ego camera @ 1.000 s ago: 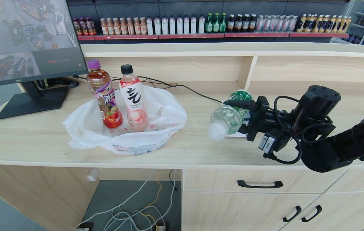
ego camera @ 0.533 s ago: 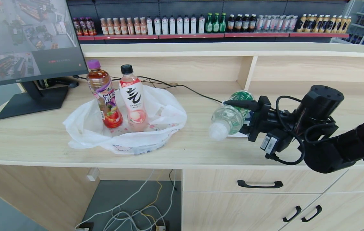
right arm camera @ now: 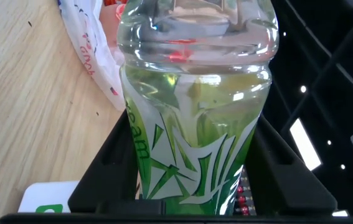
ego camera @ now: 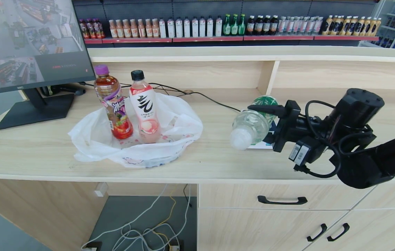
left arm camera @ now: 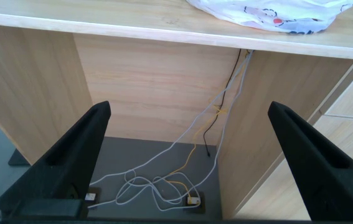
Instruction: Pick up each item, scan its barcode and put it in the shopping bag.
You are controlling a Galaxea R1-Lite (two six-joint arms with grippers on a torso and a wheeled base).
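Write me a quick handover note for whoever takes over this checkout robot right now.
Right gripper: shut on the green-labelled bottle, held on its side above the counter, to the right of the shopping bag.
Left gripper: open, holding nothing, below the counter's edge.
Done: the purple-capped bottle and the black-capped bottle stand upright in the bag.
Left: the pictures do not show whether the held bottle has been scanned. It is not yet in the bag.

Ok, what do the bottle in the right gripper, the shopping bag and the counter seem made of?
The green-label bottle looks like clear, glossy plastic: see-through, with bright highlights. The shopping bag looks like thin white plastic film, crumpled, with soft folds. The counter shows pale matte wood grain; solid wood or laminate, I cannot tell.
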